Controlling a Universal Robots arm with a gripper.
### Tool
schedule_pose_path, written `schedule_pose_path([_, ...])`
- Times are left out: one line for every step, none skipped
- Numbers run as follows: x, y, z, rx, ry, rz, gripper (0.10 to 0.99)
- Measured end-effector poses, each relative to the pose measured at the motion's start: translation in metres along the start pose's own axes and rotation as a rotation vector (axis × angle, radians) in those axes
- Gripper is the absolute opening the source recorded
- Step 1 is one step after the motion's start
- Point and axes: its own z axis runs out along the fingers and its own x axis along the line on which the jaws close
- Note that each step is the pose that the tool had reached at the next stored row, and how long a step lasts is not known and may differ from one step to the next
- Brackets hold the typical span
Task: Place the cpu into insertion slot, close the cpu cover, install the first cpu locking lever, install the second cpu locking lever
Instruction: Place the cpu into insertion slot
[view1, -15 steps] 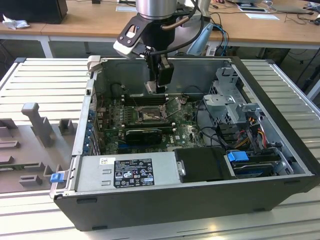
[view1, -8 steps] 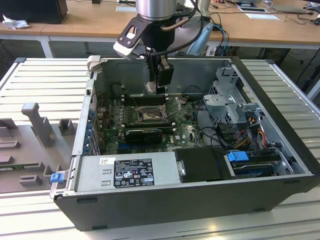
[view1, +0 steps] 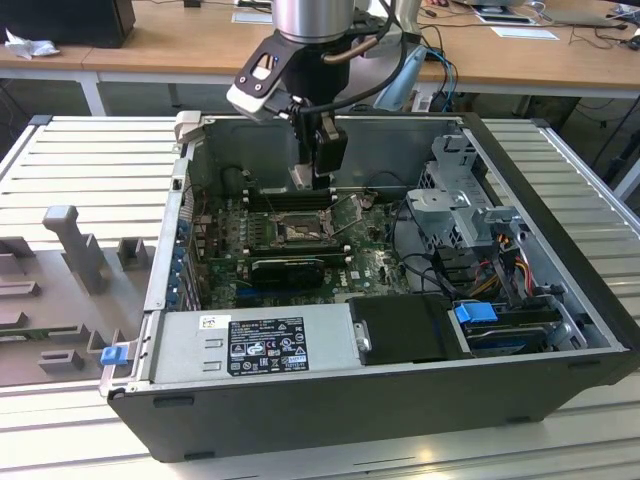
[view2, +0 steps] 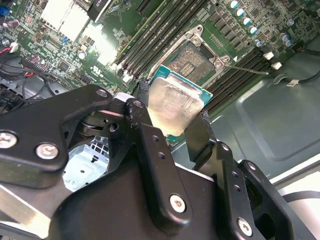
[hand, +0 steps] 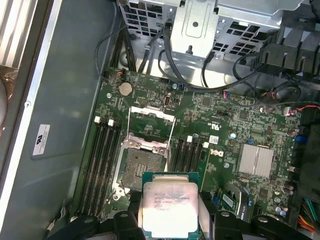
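Silver-topped cpu (view2: 172, 107) sits clamped in the end effector (view2: 169, 117) near the insertion slot (view2: 192, 60).

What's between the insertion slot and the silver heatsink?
A bank of long black memory slots lies between the insertion slot and the heatsink, in the first wrist view.

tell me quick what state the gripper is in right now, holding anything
gripper: shut on the cpu, which is up off the open socket, not seated.
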Motion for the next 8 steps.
schedule_pose_path([0.0000,0.0000,0.0001,0.000,0.0000,0.000,0.529])
schedule_pose_path([0.0000,0.0000,0.0004,0.000,-0.0001,0.001,0.529])
schedule_pose_path([0.0000,0.0000,0.0006,0.000,-0.0001,0.001,0.529])
schedule_pose_path([0.0000,0.0000,0.0008,0.000,-0.0001,0.001,0.529])
schedule_pose_path([0.0000,-0.0001,0.0010,0.000,0.0000,0.001,0.529])
schedule_pose_path([0.0000,-0.0001,0.0014,0.000,0.0001,0.001,0.529])
schedule_pose_path([-0.0001,-0.0001,0.0016,0.000,-0.0001,0.001,0.529])
schedule_pose_path([-0.0001,-0.0001,0.0018,0.000,-0.0001,0.001,0.529])
